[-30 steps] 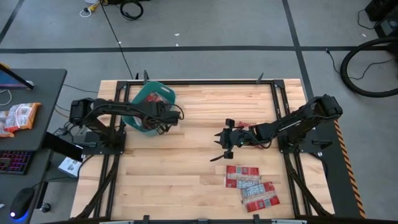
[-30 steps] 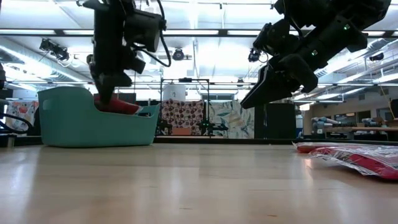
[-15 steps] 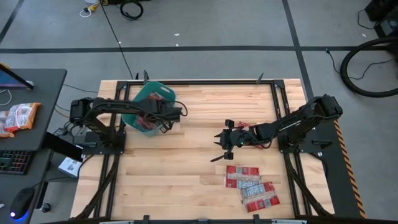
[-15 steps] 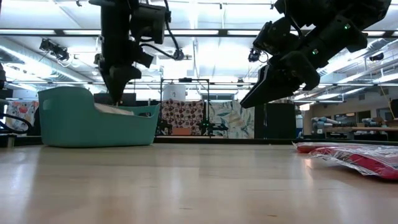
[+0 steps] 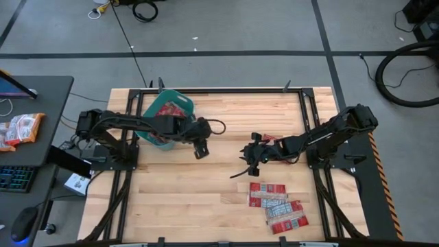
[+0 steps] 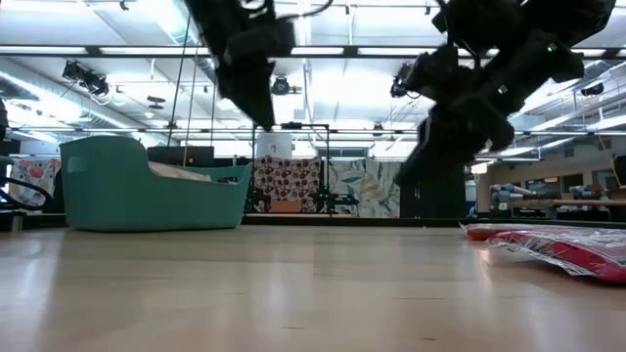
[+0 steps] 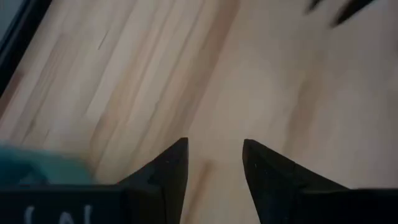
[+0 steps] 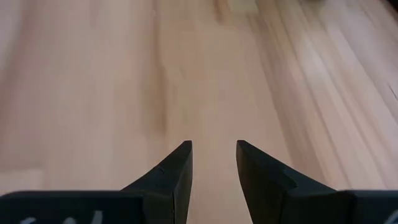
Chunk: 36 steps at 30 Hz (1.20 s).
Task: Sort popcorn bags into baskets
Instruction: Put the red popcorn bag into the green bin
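Note:
The teal basket (image 5: 163,110) stands at the table's far left with red popcorn bags (image 5: 173,108) lying in it; in the low view the basket (image 6: 147,188) shows a pale bag at its rim. Several more red popcorn bags (image 5: 278,203) lie flat in a pile at the near right, also seen as a red pile (image 6: 558,244) in the low view. My left gripper (image 5: 201,152) hangs open and empty (image 7: 214,149) over bare wood right of the basket. My right gripper (image 5: 244,168) is open and empty (image 8: 212,149) above the table's middle, beyond the pile.
Bare wood lies between the basket and the pile. Black frame rails (image 5: 206,89) run along the table's edges. A side desk at the left holds an orange-white packet (image 5: 20,129) and a keyboard (image 5: 15,178).
My left gripper has let go of a popcorn bag, which now lies in the basket. It then rose out of the basket and swung toward the table's right and near side, over bare wood. My right gripper has tipped its fingers a little further down.

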Available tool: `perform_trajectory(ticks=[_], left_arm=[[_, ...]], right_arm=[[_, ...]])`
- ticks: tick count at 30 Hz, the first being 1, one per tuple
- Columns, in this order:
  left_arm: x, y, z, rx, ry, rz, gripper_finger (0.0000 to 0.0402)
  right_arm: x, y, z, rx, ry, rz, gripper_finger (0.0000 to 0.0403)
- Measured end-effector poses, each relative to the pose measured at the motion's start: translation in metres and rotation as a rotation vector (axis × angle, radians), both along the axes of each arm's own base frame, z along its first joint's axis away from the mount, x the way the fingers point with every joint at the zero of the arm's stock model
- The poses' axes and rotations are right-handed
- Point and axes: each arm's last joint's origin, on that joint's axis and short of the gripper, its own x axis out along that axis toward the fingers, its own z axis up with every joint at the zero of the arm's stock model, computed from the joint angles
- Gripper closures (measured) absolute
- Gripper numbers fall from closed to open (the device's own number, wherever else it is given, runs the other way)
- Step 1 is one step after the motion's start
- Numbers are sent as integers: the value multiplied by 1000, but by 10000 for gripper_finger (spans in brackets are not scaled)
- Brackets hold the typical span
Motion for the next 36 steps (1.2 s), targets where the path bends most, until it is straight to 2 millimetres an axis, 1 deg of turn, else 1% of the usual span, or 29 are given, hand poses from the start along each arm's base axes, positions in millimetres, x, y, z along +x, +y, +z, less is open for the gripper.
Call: perform_trajectory(ticks=[4,6,10,14,20,24,27,28,30,32,36], left_arm=[[7,-14,3,4,-80,-42,246],[8,-21,-1,4,-109,-64,246],[9,-32,-10,8,-142,-107,246],[7,-38,-19,3,-151,-120,246],[4,-43,-29,-15,-152,-115,246],[2,-44,-34,-32,-159,-95,246],[4,-45,-38,-47,-152,-91,246],[4,-46,-40,-58,-137,-90,246],[8,-48,-46,-75,-135,-100,246],[9,-49,-54,-83,-90,-110,246],[15,-52,-69,-81,-50,-152,246]], right_arm=[[-8,-2,-7,-18,87,-83,273],[-12,-2,-8,-34,121,-116,273],[-20,1,-1,-65,154,-202,273],[-34,4,5,-82,167,-311,273],[-62,2,8,-70,242,-517,273],[-72,2,3,-19,307,-617,273],[-72,3,-9,22,343,-617,273],[-70,4,-14,30,347,-601,273],[-64,5,-22,53,340,-559,273],[-54,4,-28,80,319,-496,273],[-21,3,-33,165,170,-320,273]])
